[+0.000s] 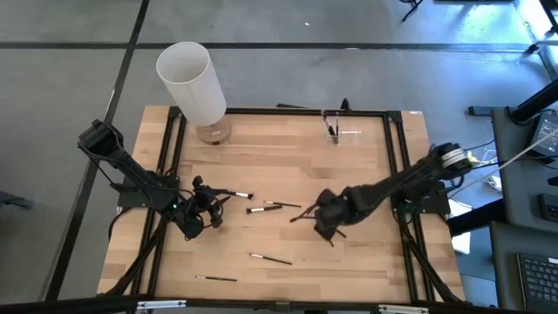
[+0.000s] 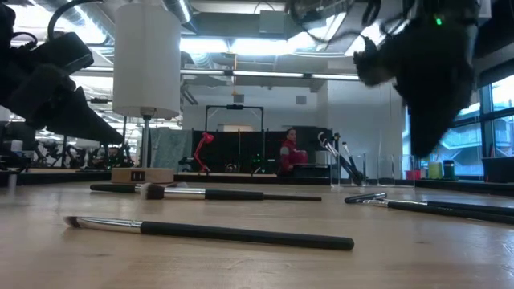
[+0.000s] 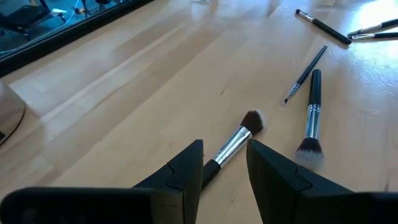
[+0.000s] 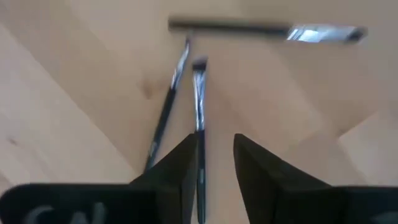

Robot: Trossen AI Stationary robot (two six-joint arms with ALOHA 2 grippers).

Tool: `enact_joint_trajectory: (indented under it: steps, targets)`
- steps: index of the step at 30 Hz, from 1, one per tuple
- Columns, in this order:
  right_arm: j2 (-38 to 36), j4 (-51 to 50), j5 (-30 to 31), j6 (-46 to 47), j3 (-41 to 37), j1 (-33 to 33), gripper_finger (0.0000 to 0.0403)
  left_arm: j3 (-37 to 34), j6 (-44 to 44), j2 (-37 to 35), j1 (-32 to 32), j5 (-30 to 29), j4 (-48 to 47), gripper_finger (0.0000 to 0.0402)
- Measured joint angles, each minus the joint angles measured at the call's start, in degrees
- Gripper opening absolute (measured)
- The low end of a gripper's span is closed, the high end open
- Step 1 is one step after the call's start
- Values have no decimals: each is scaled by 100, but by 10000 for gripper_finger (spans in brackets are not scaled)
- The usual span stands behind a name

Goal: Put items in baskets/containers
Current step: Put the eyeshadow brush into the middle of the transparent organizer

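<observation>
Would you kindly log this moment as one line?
left gripper: part open above brush | right gripper: part open above thin brushes | clear holder: few brushes

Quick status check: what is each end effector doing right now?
Left end effector: part open above a makeup brush.
Right end effector: part open above thin brushes.

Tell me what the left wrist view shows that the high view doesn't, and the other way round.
Only the left wrist view shows the left end effector close up, its fingers on either side of a fluffy-tipped brush, whose handle runs between them.

Only the high view shows the tall white cylinder, the clear holder at the table's far edge, and the right end effector.

Both show the wooden table and loose brushes scattered across it.
</observation>
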Motion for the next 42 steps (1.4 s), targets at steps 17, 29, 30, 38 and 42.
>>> enact_joint_trajectory:
  steps: [17,29,30,38,42]
  targets:
    - [381,383,-421,-907,0,-279,149,0,425,0,4,-323,-21,118]
    - [726,437,-310,-1332,-2,-277,149,0,390,0,4,-64,133,118]
    - [780,429,-311,-1354,-2,-277,149,0,380,0,4,-49,131,118]
    - [999,429,-372,-1491,15,-298,146,0,259,0,4,18,131,118]
    - [1004,371,-376,-1467,20,-340,110,0,259,0,4,18,129,118]
